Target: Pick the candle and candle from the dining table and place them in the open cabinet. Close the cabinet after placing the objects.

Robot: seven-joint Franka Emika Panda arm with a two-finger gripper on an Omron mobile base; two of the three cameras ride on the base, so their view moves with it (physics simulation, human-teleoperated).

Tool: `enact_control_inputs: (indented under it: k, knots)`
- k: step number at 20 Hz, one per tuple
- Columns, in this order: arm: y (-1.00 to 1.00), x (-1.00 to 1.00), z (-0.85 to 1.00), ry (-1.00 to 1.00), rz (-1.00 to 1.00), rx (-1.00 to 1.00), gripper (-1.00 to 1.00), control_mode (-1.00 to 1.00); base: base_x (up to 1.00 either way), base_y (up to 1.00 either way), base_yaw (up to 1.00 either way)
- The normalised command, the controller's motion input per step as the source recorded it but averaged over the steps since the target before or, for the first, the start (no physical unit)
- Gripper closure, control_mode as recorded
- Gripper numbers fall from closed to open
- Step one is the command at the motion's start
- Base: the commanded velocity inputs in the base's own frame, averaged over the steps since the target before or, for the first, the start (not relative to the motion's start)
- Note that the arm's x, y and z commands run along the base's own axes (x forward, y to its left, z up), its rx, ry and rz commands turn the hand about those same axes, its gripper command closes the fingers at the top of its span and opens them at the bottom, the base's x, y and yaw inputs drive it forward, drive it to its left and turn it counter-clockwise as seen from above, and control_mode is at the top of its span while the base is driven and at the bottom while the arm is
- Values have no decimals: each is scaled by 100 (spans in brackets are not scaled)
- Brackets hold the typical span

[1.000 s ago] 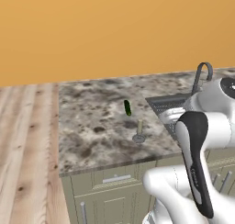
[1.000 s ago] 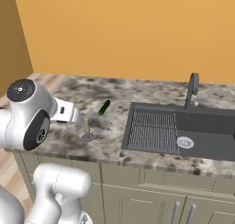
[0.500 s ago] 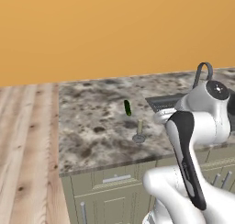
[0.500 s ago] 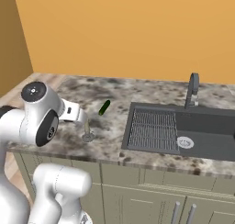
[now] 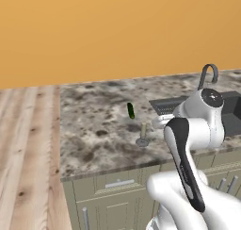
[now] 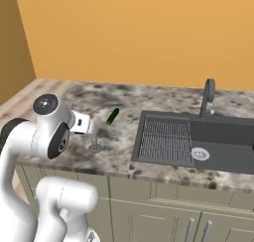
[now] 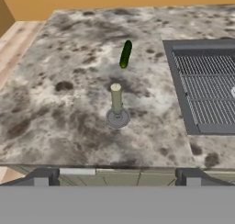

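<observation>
— Where's the candle (image 7: 116,106)?

— Just left of centre in the hand view, upright on the stone table (image 7: 55,108), with a small green thing (image 7: 125,53) lying above it and the sink (image 7: 209,87) at the right edge.

— And the gripper (image 7: 117,176)?

— Its two fingertips (image 7: 41,177) stand wide apart at the bottom of that view, nothing between them, well short of the candle.

Pincer (image 7: 117,178) wide apart, empty.
</observation>
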Motion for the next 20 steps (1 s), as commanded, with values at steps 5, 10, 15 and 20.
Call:
enact_control_inputs:
  k: [5,10,15,20]
  knots:
    - [1,21,-24,0,0,0,-100,-100,0,0,0]
    - [11,20,-23,1,0,0,-100,-100,0,0,0]
    - [10,19,-13,0,0,0,-100,-100,0,0,0]
    - [0,31,-11,0,0,0,-100,-100,0,0,0]
